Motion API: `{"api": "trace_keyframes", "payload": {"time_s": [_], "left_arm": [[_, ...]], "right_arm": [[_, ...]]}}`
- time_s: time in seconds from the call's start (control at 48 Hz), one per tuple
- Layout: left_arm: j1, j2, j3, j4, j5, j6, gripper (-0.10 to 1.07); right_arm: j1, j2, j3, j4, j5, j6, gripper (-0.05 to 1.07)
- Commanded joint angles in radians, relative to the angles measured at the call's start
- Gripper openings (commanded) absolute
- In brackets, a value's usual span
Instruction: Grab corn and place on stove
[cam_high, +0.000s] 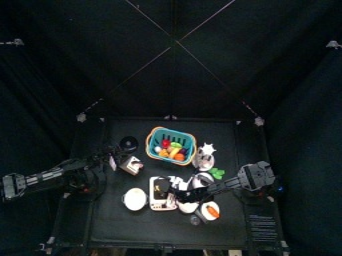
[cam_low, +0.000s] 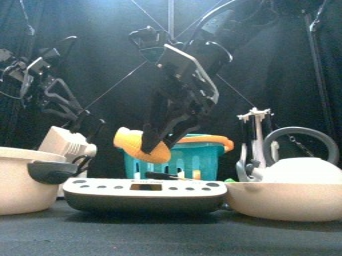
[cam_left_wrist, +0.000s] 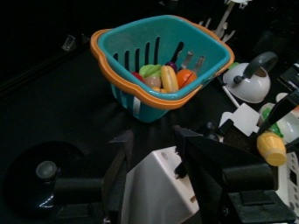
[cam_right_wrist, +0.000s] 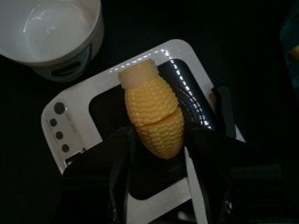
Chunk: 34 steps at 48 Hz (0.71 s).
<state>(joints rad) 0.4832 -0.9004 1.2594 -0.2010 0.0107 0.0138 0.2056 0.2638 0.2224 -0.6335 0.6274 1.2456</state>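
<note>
Overhead, the right arm reaches in from the right toward the front middle of the table, where the white stove lies between two round white dishes; the teal basket sits behind, well apart. The left arm rests at the left edge, out of the way.

From the front, the right pincer hangs above the stove, pinching the corn tilted and clear of the surface, so release looks premature.

Through the left wrist camera, the left pincer stands spread and empty, facing the basket.

Through the right wrist camera, the corn sits lengthwise between the jaws, over a dark burner of the stove, apparently lined up for lowering.
</note>
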Motion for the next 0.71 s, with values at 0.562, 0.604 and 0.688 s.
{"api": "trace_keyframes", "payload": {"time_s": [0.562, 0.604, 0.688], "left_arm": [[-0.002, 0.003, -0.018, -0.009, 0.049, 0.002, 0.81], [-0.003, 0.003, -0.015, -0.011, 0.049, 0.002, 0.81], [-0.009, 0.003, -0.009, -0.012, 0.063, -0.002, 0.81]], "right_arm": [[-0.046, 0.115, -0.364, 0.224, 0.46, 0.275, 0.61], [-0.046, 0.112, -0.354, 0.215, 0.451, 0.321, 0.61], [-0.034, 0.106, -0.345, 0.184, 0.423, 0.419, 0.61]]}}
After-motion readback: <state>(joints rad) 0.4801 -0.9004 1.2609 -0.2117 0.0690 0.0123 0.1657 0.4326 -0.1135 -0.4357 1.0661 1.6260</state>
